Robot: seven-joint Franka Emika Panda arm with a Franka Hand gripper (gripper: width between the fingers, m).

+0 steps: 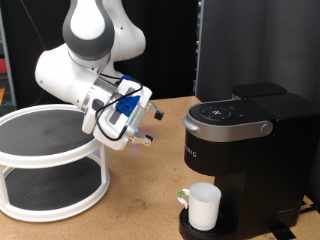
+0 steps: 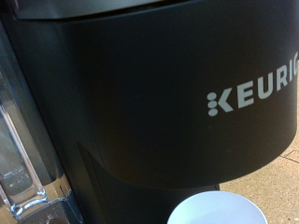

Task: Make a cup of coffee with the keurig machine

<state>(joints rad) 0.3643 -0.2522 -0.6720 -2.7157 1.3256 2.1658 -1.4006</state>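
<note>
The keurig machine [image 1: 245, 150] stands at the exterior view's right, black, with its silver-grey lid handle down. The cup [image 1: 204, 206], a white mug with a green handle, sits on the drip tray under the spout. My gripper [image 1: 151, 127] hangs in the air to the exterior view's left of the machine's top, fingers pointing at it and spread apart, with nothing between them. The wrist view is filled by the machine's black front [image 2: 168, 84] with its logo. The cup's rim [image 2: 217, 211] shows at the edge of that view. The fingers do not show there.
A white two-tier round stand [image 1: 50, 160] with dark mats sits at the exterior view's left, under the arm. A dark panel [image 1: 255, 45] rises behind the machine. The machine's clear water tank [image 2: 19, 159] shows in the wrist view. The table [image 1: 140, 205] is wood.
</note>
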